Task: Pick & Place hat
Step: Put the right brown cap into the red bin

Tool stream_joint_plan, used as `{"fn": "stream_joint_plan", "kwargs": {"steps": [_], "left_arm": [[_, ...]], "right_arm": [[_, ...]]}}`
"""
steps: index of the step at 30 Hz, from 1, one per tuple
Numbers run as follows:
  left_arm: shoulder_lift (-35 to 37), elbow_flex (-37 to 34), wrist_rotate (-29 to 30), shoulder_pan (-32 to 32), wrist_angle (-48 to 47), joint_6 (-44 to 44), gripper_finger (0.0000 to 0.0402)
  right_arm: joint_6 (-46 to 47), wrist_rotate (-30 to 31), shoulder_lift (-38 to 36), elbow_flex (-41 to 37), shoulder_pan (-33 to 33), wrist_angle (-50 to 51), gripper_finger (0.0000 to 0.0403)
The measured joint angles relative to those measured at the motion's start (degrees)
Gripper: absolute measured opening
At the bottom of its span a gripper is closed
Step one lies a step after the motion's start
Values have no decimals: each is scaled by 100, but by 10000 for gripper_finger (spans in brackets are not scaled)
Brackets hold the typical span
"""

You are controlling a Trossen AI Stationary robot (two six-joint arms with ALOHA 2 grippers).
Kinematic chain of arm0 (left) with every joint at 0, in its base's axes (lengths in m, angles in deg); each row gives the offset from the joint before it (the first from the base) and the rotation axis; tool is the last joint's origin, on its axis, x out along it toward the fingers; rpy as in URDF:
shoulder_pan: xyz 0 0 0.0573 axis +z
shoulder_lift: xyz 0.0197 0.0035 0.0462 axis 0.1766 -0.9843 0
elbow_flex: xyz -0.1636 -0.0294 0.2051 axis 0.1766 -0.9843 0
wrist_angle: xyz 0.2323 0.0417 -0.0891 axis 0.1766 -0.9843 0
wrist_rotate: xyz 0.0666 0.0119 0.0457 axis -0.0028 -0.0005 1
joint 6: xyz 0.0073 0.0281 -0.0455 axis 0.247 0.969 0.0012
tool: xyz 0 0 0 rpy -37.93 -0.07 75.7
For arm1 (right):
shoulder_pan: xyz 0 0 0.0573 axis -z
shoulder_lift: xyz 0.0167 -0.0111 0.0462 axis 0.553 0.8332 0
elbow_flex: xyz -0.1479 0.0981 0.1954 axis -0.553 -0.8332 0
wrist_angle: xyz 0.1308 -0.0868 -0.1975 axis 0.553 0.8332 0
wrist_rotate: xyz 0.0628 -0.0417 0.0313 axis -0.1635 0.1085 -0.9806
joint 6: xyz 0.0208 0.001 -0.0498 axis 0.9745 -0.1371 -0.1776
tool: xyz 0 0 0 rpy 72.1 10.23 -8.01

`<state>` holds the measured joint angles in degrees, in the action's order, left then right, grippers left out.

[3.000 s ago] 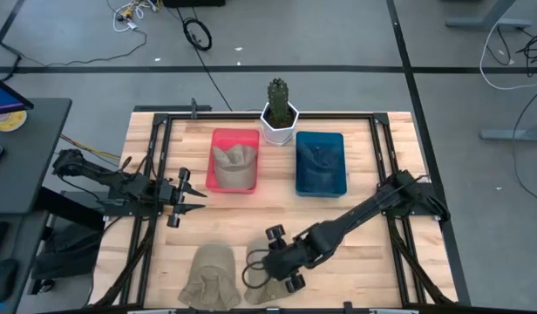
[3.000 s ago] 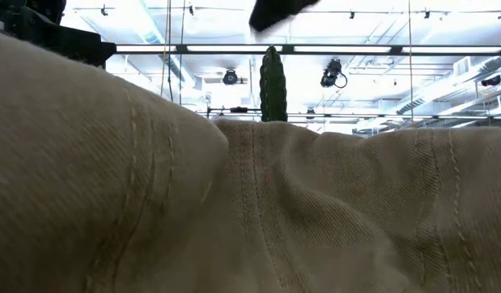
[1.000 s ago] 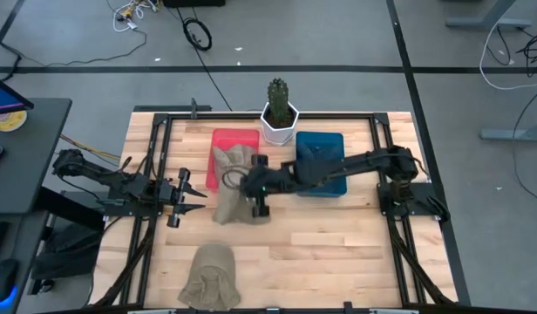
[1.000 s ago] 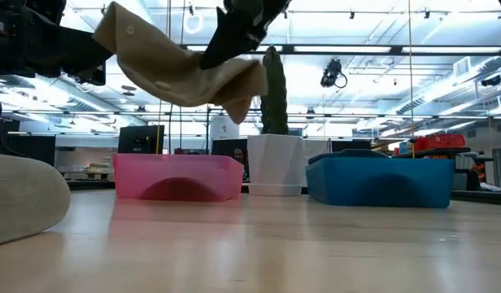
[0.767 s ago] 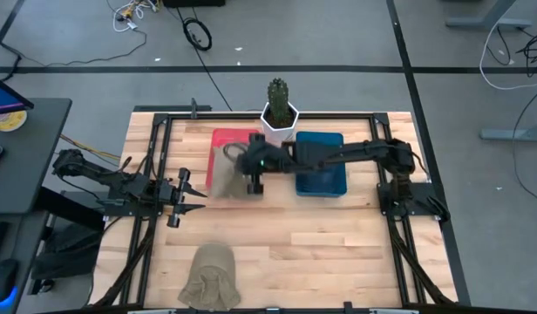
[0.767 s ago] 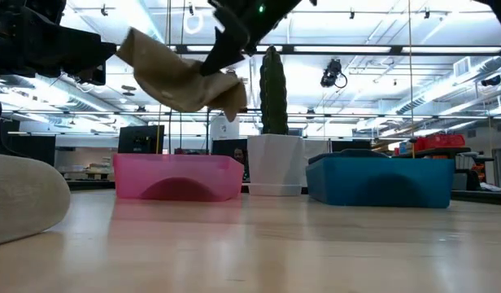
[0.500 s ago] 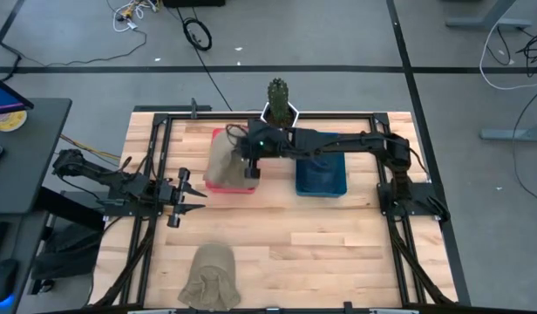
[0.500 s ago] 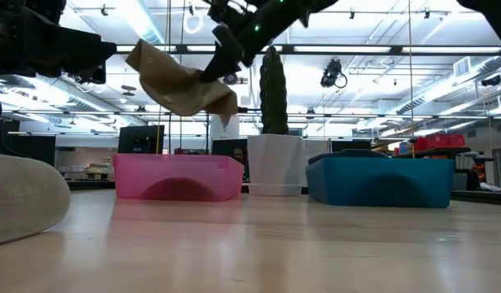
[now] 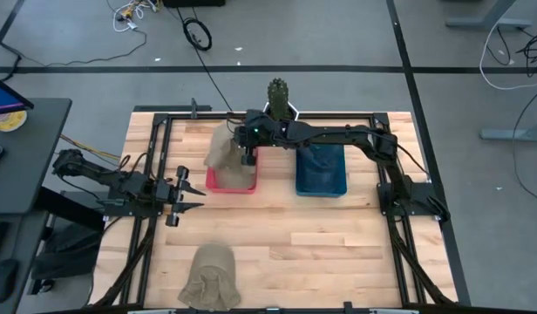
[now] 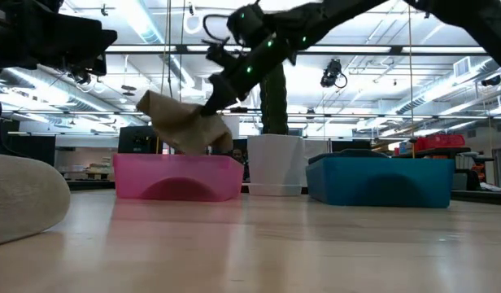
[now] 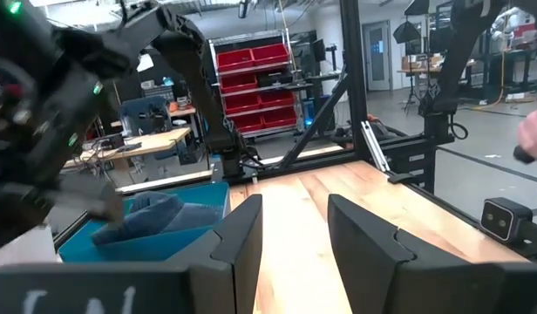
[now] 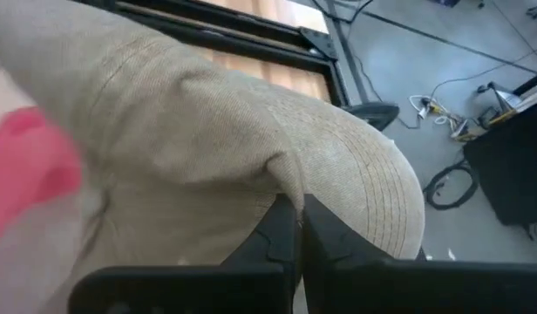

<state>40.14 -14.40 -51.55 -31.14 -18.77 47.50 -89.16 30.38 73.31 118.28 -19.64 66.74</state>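
high: we see right claw (image 9: 245, 157) pinching hat (image 9: 220, 150) over pink bin (image 9: 231, 179), upper centre, ready to drop | low: hat hangs above bin rim, left of centre | left wrist: left claw (image 11: 295, 227) spread, idle | right wrist: fingers pinch brim

Left gripper (image 11: 295, 240) with fingers parted over the wooden table (image 11: 338, 196), blue bin (image 11: 142, 231) holding apparently blue fabric (image 11: 155, 212), red shelf bins (image 11: 255, 78) behind.
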Motion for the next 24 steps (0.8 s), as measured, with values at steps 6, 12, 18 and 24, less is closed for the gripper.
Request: {"fn": "stream_joint_plan", "kwargs": {"steps": [6, 12, 18, 24], "left_arm": [[-2, 4, 0, 0, 24, 61, 135], [-2, 9, -2, 0, 23, 61, 135], [-2, 11, -2, 1, 25, 62, 135], [-2, 11, -2, 0, 25, 140, 135]], "right_arm": [[-257, -88, 406, -2, 155, -148, 0], [-123, -287, 854, -2, 285, -191, 0], [-121, -481, 1198, 18, 356, -400, 0], [86, -490, 1229, 17, 361, -445, 0]]}}
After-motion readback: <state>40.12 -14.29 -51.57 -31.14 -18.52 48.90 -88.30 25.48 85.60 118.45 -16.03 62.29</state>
